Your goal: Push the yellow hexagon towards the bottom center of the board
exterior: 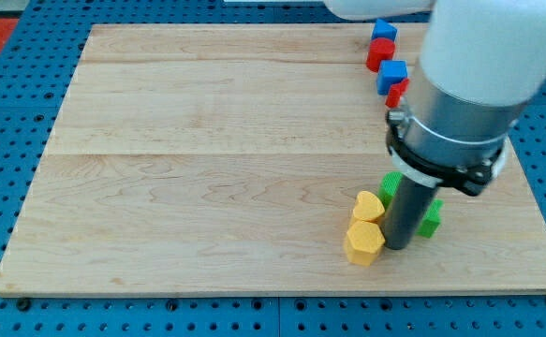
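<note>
The yellow hexagon [363, 242] lies near the board's bottom edge, right of centre. A yellow heart [368, 206] sits just above it, touching it. My tip [396, 245] rests on the board right against the hexagon's right side. Two green blocks, one [391, 183] to the left of the rod's upper part and one [431, 218] to its right, are partly hidden behind the rod.
The wooden board [207, 168] lies on a blue pegboard. At the top right stand a blue block [383, 30], a red block [378, 53], another blue block [392, 73] and a red block [396, 93] partly hidden by the arm. The arm's body covers the right side.
</note>
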Robot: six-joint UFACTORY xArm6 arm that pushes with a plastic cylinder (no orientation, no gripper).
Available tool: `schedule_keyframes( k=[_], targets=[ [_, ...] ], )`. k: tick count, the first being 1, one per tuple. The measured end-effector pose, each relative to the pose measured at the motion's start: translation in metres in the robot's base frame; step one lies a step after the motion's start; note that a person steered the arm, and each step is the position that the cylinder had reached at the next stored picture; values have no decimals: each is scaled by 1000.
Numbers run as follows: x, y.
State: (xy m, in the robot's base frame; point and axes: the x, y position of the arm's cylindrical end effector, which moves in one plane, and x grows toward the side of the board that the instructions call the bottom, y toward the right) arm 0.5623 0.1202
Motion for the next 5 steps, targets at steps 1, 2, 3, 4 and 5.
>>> schedule_keyframes(
  k=[1, 2, 3, 4, 5],
  targets=[
    [7, 14],
    [29, 34],
    [14, -35],
    [0, -89],
    [1, -96]
  ],
)
